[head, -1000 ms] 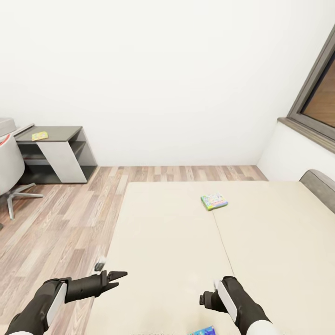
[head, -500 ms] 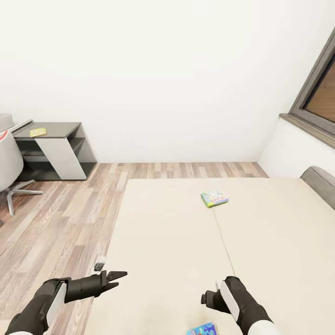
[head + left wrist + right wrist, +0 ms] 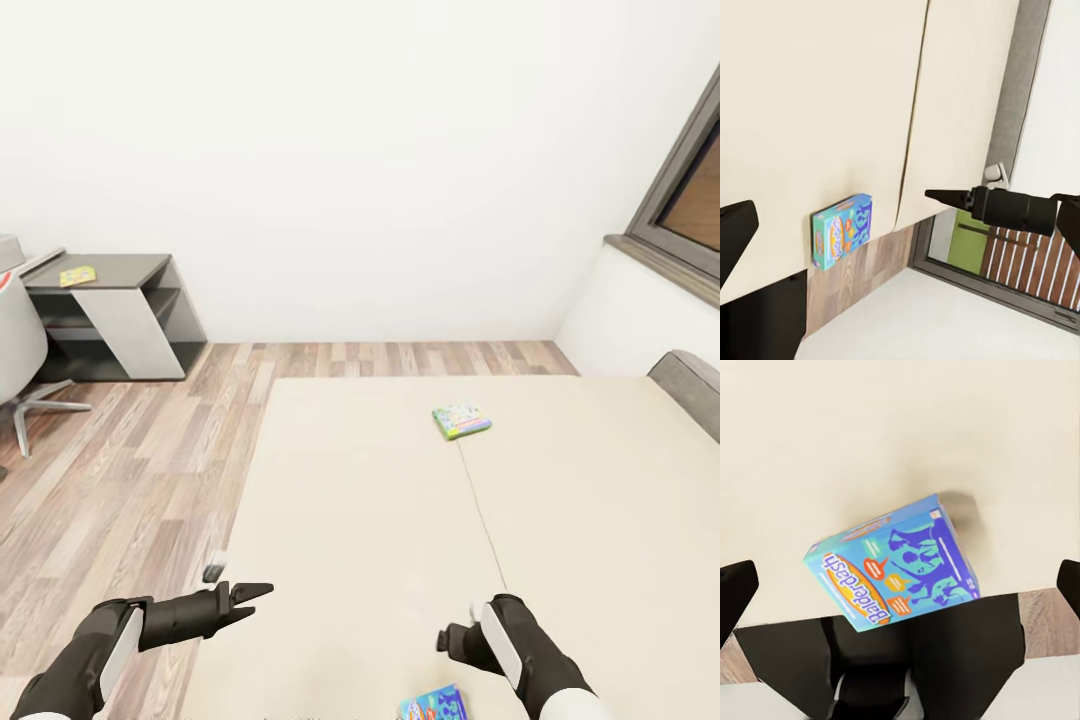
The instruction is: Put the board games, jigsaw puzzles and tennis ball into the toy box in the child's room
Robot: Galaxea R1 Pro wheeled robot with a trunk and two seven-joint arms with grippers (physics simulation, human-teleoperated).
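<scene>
The robot stands at the side of the large low bed with the plain beige mattress [image 3: 380,500], both arms held low over its near edge. The light blue flat rectangular game box [image 3: 432,703] lies flat on the mattress, very close to this near edge, and it is just beside the right tool [image 3: 452,640], a little nearer to the robot than the fingertips. In the right wrist view the same blue box [image 3: 894,562] sits between the two dark fingers, which are spread wide with nothing in them. Its long axis runs slanted to the line of the fingers, so I judge that the wrist must turn a bit before the fingers can close over the short sides. The left tool [image 3: 245,596] is further from this box, out over the foot edge of the bed; its fingers are also apart and hold nothing.

The second game, a green-edged flat box with a white colourful cover [image 3: 461,421], lies near the middle seam of the mattress, well apart from both tools and further forward. The right arm is clearly the nearer one for the blue box, so I think this box is the first to be taken
</scene>
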